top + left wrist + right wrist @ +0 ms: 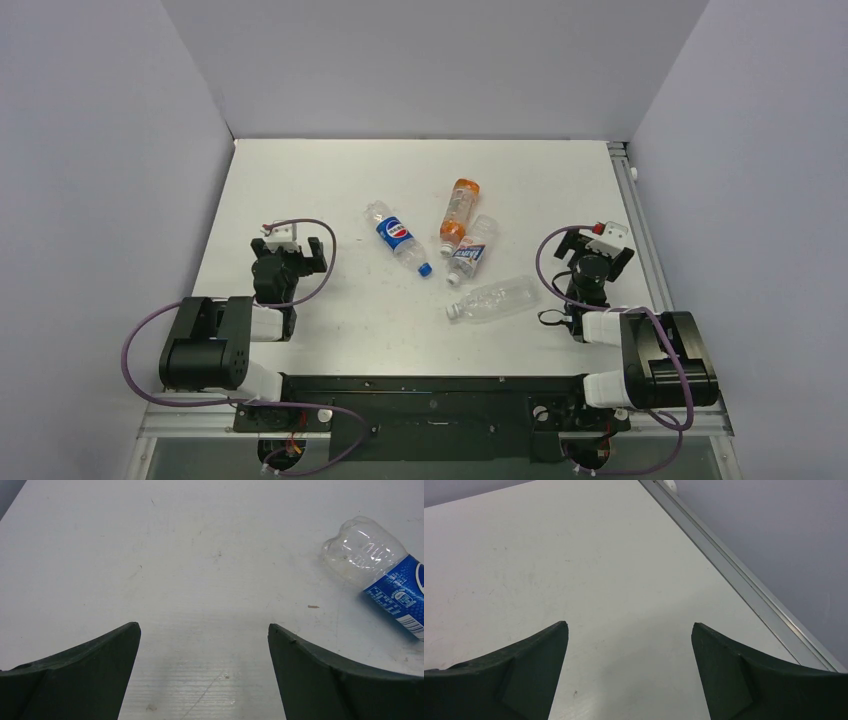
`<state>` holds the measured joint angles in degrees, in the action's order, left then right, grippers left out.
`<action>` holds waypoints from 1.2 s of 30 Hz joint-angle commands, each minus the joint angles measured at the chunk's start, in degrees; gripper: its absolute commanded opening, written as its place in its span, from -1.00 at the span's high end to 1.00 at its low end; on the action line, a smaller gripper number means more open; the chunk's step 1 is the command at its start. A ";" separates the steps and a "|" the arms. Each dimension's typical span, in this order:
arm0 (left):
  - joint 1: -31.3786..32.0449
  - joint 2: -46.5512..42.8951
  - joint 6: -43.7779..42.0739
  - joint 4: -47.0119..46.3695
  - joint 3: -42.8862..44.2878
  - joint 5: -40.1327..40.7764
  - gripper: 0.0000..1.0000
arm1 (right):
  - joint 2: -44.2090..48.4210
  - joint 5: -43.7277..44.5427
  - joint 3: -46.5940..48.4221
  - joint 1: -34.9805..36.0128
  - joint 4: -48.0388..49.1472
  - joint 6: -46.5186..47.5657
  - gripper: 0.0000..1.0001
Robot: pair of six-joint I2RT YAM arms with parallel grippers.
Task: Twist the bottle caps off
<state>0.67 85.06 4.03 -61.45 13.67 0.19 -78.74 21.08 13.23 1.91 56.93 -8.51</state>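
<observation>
Several clear bottles lie on their sides in the middle of the white table [330, 180]. The Pepsi bottle [398, 238] has a blue cap [425, 269]. Right of it are the orange bottle [458, 212], the short bottle with a blue-white label [473, 250] and its pale cap [453, 281], and the plain bottle [497, 298] with a white cap [452, 312]. My left gripper [290, 245] stands open to the left of them, empty [204, 627], with the Pepsi bottle's base [367, 555] at the far right of its view. My right gripper [598, 248] is open and empty [629, 626], right of the plain bottle.
Grey walls close in the table at the back and on both sides. An aluminium rail [635, 215] runs along the right edge, also seen as the rail [744, 582] in the right wrist view. Purple cables loop beside both arms.
</observation>
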 commanded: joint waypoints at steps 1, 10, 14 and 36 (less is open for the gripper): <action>0.08 -0.90 -0.08 -2.05 0.83 0.53 -0.93 | 0.35 -0.99 1.50 -0.13 2.28 0.03 -0.76; -1.45 -1.85 0.38 -0.09 1.15 -1.17 -0.93 | 8.34 0.63 18.63 -0.37 -31.66 -4.29 -0.76; -4.77 -7.55 0.52 27.45 13.31 -10.23 -0.93 | 6.62 -8.87 30.60 -1.43 -43.96 -17.12 -0.76; 15.76 11.58 -57.03 109.73 72.46 -36.18 -0.93 | 3.35 -27.52 49.83 7.90 -63.24 -20.62 -0.76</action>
<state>10.09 92.05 -36.05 34.04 79.53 -34.76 -82.17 -9.19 61.89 10.50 -5.69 -30.20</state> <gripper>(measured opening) 0.967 0.879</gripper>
